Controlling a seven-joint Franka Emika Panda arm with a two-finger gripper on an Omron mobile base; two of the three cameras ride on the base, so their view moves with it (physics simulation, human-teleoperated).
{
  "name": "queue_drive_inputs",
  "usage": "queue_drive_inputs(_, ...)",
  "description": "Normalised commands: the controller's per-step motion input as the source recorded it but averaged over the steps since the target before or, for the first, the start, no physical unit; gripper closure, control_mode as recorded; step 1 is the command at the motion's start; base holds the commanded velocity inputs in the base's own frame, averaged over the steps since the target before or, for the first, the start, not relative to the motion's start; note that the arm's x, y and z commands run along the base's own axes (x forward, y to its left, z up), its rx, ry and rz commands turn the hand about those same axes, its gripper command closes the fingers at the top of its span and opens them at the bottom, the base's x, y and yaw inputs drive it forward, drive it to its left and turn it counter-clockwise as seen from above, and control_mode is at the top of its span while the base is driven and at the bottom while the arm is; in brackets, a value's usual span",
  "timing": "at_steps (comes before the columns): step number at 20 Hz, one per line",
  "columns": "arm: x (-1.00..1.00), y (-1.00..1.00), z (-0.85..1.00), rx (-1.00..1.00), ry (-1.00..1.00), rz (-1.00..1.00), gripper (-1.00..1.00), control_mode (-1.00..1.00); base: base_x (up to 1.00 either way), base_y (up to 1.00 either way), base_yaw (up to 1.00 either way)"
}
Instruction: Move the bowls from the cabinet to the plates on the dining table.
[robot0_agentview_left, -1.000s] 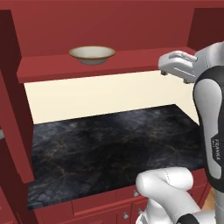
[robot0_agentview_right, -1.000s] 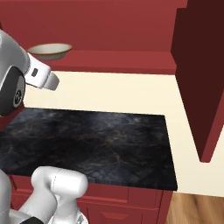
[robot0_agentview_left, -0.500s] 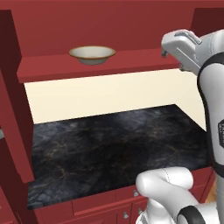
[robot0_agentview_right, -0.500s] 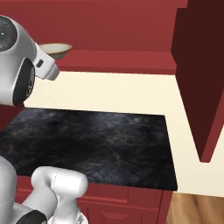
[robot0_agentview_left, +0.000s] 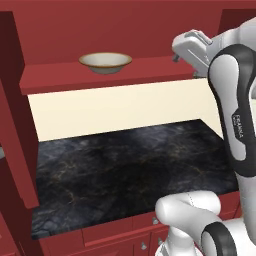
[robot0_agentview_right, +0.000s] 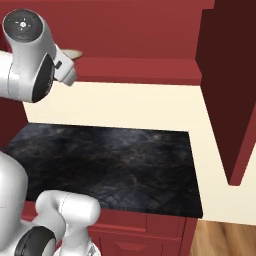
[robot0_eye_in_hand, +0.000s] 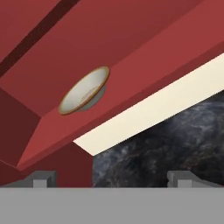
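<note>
You have one bowl (robot0_agentview_left: 105, 62) to look at: shallow, wide, cream-white inside with a tan-gold rim, sitting upright on the red shelf (robot0_agentview_left: 150, 70) of the cabinet (robot0_agentview_left: 100, 20), toward the shelf's left part in the left base view, at about 11 o'clock from the middle of that picture. In the right base view its rim (robot0_agentview_right: 74, 53) peeks out just past the arm's white wrist, at roughly 10 o'clock. In the hand view the bowl (robot0_eye_in_hand: 84, 90) appears tilted, at about 11 o'clock from centre, and your gripper (robot0_eye_in_hand: 111, 178) has its two grey fingertips (robot0_eye_in_hand: 41, 178) set wide apart at the bottom edge, spread open with nothing between them and well apart from the bowl. In the left base view the hand (robot0_agentview_left: 192, 47) hovers at the shelf's right end, at 2 o'clock. Below the shelf lie a cream wall strip (robot0_agentview_left: 125, 107) and a black marble counter (robot0_agentview_left: 125, 170), with red drawers (robot0_agentview_left: 115, 232) along its front.
</note>
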Motion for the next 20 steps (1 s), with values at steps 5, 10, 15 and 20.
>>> queue_drive_inputs(5, 0.53, 0.21, -0.09, 0.00, 0.00, 0.00, -1.00, -1.00, 0.00, 0.00, 0.00)
queue_drive_inputs(10, 0.50, 0.14, 0.00, 0.00, 0.00, 0.00, -1.00, -1.00, 0.00, 0.00, 0.00)
queue_drive_inputs(15, 0.60, 0.14, 0.00, 0.00, 0.00, 0.00, -1.00, -1.00, 0.00, 0.00, 0.00)
queue_drive_inputs(20, 0.51, 0.26, -0.01, 0.00, 0.00, 0.01, -1.00, -1.00, 0.00, 0.00, 0.00)
